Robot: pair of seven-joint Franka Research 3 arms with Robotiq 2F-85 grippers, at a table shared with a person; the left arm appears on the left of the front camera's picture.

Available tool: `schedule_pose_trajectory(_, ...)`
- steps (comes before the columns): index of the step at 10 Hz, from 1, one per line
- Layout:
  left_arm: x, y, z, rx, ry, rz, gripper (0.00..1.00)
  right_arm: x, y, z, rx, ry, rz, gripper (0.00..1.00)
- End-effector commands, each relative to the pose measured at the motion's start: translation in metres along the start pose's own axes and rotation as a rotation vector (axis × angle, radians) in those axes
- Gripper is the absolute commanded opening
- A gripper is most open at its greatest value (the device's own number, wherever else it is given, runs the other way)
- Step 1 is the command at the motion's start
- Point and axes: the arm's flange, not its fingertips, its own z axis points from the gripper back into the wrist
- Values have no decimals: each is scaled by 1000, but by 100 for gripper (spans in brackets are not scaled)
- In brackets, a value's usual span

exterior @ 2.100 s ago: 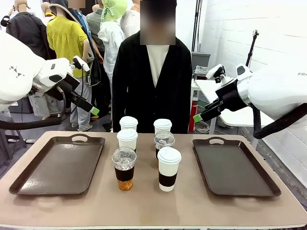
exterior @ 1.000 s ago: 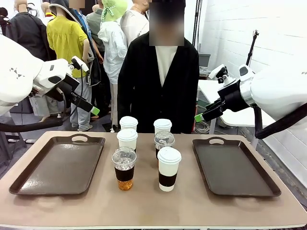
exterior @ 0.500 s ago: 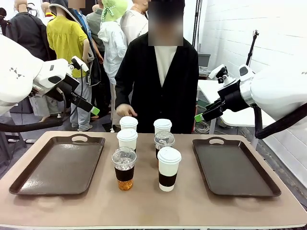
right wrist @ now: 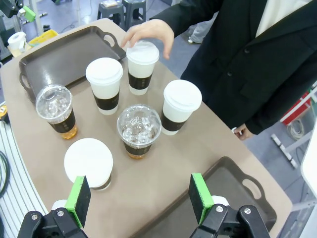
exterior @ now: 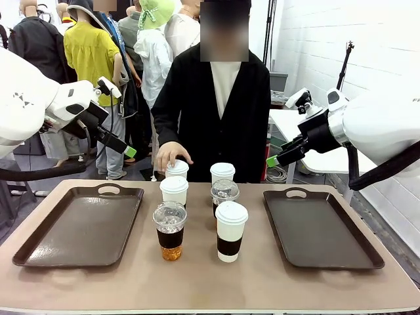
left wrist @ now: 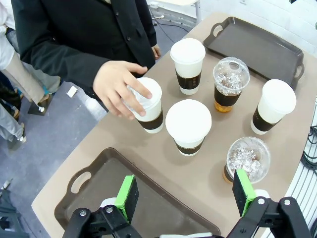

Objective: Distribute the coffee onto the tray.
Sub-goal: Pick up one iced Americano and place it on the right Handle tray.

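Currently left gripper (left wrist: 185, 193) and right gripper (right wrist: 139, 197) open, empty, hovering high, unmoved. Change: person's hand (exterior: 172, 156) now on far-left paper cup (exterior: 176, 169). All 6 cups (exterior: 230, 231) mid-table between left tray (exterior: 79, 230) and right tray (exterior: 321, 230); distribution pending.

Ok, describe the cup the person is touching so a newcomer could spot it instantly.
Between the left tray and the right tray, six cups stand in two columns. It is the white paper cup farthest back in the robot's left column. Alone among them, it has the person's hand on its top.
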Motion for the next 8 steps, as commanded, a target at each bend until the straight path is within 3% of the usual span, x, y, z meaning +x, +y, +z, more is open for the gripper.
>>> schedule_pose_trajectory(1,-1,1,1,-7,1,4,100,-1,0,0,8,-2,-3,100)
schedule_pose_trajectory(8,-1,1,1,-7,1,4,100,3,-5,2,2,-1,5,100)
